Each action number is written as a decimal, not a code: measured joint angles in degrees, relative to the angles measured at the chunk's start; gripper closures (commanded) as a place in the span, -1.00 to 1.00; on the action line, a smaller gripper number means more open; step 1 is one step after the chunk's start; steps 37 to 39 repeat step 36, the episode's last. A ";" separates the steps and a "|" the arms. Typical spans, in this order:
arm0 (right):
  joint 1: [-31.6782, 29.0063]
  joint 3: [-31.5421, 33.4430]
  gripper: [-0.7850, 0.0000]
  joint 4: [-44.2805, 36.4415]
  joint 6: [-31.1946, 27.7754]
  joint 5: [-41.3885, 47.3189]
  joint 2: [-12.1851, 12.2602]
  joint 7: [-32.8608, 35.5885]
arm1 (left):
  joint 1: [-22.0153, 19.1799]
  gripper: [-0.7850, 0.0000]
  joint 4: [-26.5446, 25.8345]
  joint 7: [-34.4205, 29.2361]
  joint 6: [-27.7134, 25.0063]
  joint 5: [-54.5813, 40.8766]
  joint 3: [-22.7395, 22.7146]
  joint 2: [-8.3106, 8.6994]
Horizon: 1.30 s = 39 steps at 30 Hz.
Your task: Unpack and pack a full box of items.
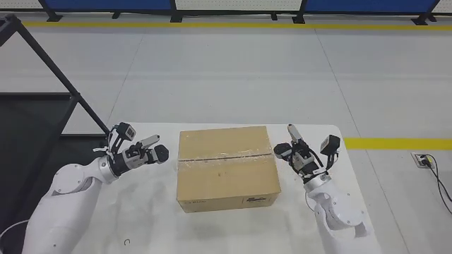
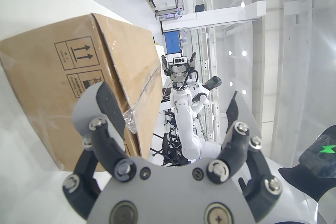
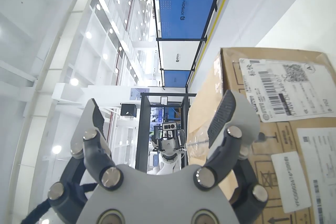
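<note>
While the box (image 1: 226, 169), its top seam taped, sat closed in the middle of the white desk (image 1: 152, 215), the left hand (image 1: 158, 148) and right hand (image 1: 286, 141) hung just beside its two ends, both released and spread wide, grasping nothing

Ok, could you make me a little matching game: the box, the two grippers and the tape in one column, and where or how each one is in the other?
1. cardboard box
2. left gripper
3. right gripper
4. clear tape

A. open, by the box side with white labels
B. along the box's top seam
C. flaps closed, on the white table
D. open, by the box side with printed arrows

Pairs: 1-C, 2-D, 3-A, 4-B
</note>
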 measured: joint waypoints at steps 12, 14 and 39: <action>-3.73 10.98 -1.00 -1.42 -3.85 3.11 1.77 -1.50 | 0.59 -1.00 -1.78 3.95 -0.55 -1.26 -4.00 1.07; -3.71 10.89 -1.00 -1.43 -3.82 3.15 1.75 -1.47 | 0.68 -1.00 -1.92 4.30 -0.39 -1.39 -4.24 1.14; -3.71 10.88 -1.00 -1.44 -3.80 3.17 1.75 -1.46 | 0.66 -1.00 -1.90 4.26 -0.40 -1.36 -4.20 1.13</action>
